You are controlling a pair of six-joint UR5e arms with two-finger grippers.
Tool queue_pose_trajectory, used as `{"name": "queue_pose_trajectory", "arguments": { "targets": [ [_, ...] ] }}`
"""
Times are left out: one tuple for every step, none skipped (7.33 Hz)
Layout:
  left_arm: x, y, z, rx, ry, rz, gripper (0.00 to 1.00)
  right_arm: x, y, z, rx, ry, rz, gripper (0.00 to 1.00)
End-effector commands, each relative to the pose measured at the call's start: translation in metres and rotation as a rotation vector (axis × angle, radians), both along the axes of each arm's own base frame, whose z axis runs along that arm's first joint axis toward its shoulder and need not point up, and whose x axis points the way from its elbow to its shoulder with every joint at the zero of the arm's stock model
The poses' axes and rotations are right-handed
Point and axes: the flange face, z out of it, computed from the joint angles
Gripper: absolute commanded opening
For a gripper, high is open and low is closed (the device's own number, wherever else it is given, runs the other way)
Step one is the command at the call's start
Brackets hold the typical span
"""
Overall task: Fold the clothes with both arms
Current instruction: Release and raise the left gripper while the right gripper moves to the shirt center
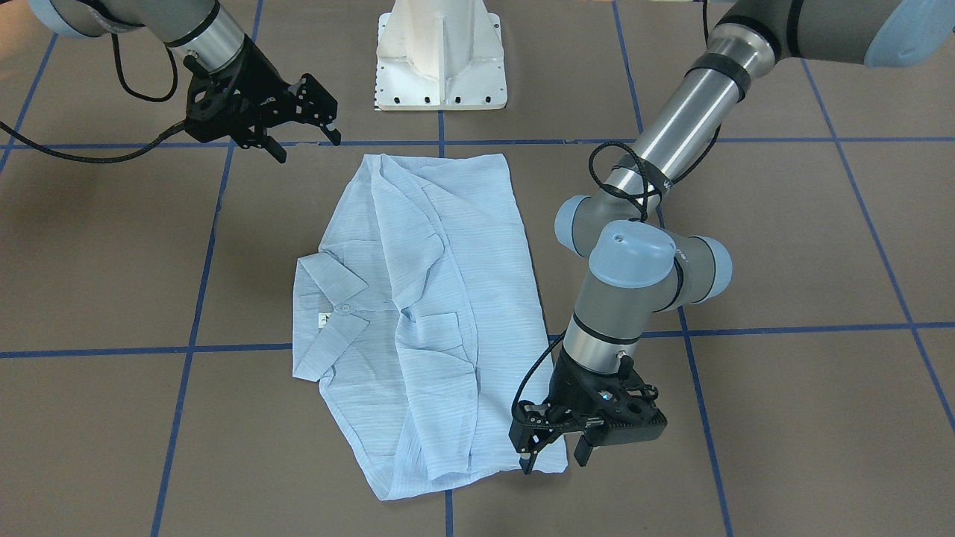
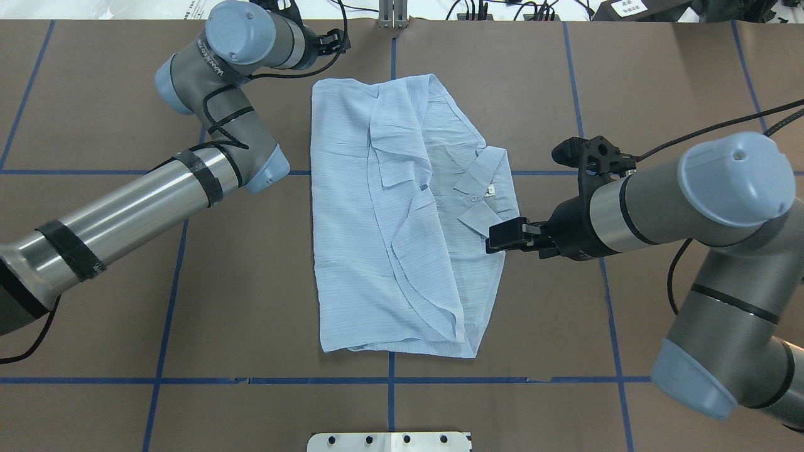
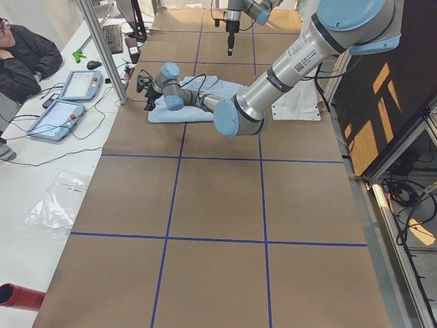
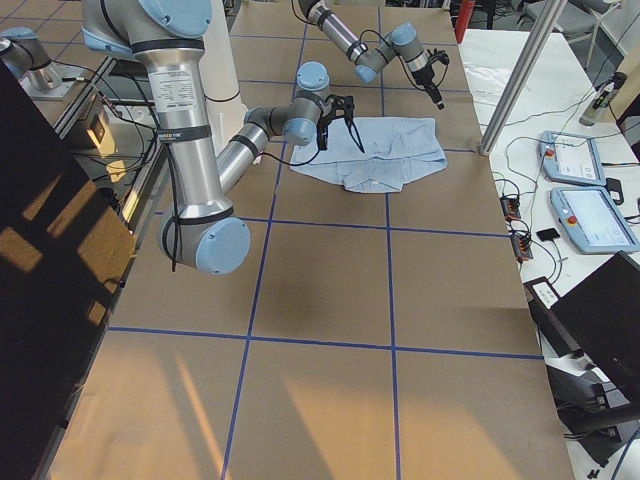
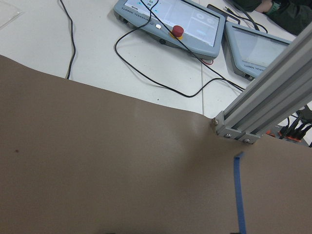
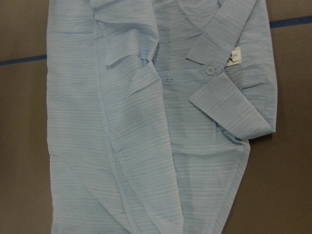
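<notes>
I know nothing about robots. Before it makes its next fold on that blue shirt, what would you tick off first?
1. Shirt lies on the table with both sides folded in: ok, though the top layer is wrinkled.
2. Right gripper is open and holds nothing: ok.
3. Left gripper is open and at a shirt corner: ok; it sits at the corner farthest from the robot.
4. Left gripper has cloth between its fingers: no; its open fingers are empty.
5. Arms are clear of each other: ok; the left gripper is near a corner of the shirt and the right one is above the collar side.
</notes>
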Motion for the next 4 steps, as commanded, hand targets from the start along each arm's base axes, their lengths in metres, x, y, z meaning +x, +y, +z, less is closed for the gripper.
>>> {"name": "queue_pose_trajectory", "arguments": {
  "targets": [
    [-0.038,0.044,0.028,0.011,0.046,0.086,0.99,-0.061,0.017,-0.009,0.085,0.041,0.041,1.00],
    [-0.064,0.069,0.043,0.003,0.057,0.113,0.99,-0.088,0.034,-0.004,0.195,0.086,0.022,1.00],
    [-0.081,0.088,0.049,0.008,0.061,0.113,0.99,-0.116,0.056,-0.006,0.291,0.142,-0.006,1.00],
    [-0.088,0.095,0.046,0.007,0.060,0.112,0.99,-0.144,0.068,-0.017,0.351,0.211,-0.017,1.00]
  ]
}}
